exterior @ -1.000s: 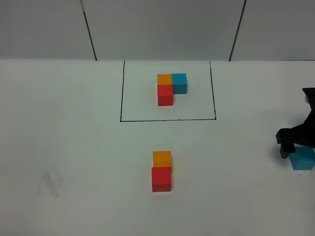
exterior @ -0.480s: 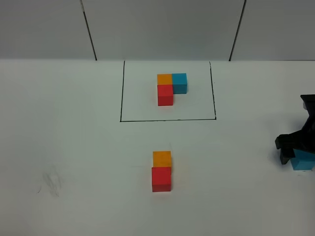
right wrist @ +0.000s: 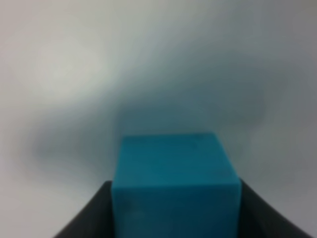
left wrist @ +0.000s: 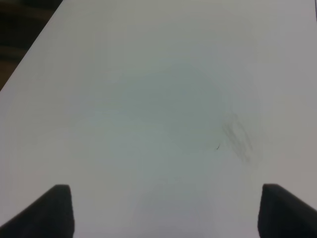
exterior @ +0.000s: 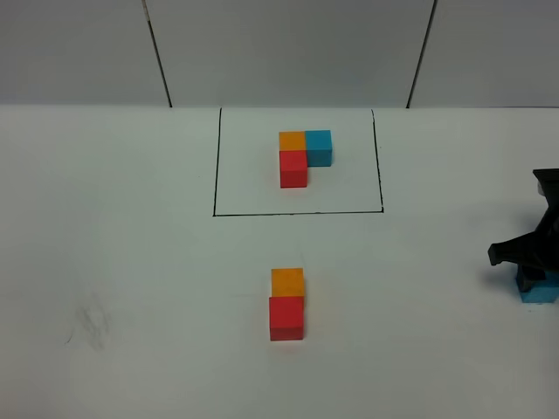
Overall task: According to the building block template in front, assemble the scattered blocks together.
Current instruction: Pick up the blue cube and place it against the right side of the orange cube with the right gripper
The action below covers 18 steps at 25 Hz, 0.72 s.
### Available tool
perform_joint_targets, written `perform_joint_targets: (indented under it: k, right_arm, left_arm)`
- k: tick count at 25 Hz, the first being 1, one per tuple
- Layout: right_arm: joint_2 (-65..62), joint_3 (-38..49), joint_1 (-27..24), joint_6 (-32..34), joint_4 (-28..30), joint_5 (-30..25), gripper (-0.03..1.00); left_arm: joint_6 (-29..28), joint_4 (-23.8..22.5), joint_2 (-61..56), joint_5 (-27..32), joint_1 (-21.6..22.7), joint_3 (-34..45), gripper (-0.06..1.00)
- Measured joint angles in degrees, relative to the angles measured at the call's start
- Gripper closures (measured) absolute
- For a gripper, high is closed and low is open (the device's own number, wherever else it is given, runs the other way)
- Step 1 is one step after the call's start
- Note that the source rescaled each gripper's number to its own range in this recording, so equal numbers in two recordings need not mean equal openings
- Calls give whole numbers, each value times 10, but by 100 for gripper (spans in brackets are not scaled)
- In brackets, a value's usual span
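Two joined, one left: orange matte cube (exterior: pixel 287 281) abuts red matte cube (exterior: pixel 286 317); right gripper (exterior: pixel 527 276) clasps light-blue matte cube (exterior: pixel 540 292), left gripper (left wrist: pixel 163 209) gapes.

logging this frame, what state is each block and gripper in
black-framed L-shaped trio of orange, blue, red cubes: joined, ungripped
loose orange matte cube: on table, ungripped
loose red matte cube: on table, touching orange cube
light blue matte cube: on table, gripped
right gripper: shut on blue cube
left gripper: open, empty
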<state>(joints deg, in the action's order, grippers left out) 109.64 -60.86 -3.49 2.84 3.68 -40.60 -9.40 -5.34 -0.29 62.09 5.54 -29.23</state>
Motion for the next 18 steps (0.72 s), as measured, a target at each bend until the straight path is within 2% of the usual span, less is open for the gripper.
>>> perform_joint_targets:
  k: [4,7,9,15,18]
  right_arm:
    - [-9,-1,4,-28,1,-18,50]
    - [-42,-1,31,-89,10,-25,50]
    - [-63,-1,67,-157,19,-29,50]
    - [-77,-1,204,-432,35,-50,50]
    - [-77,-5,258,-545,52,-50,50]
  left_arm:
    - [0,0,0,0,0,0,12]
    - [0,0,0,0,0,0,12]
    - [0,0,0,0,0,0,12]
    - [0,0,0,0,0,0,12]
    - [0,0,0,0,0,0,12]
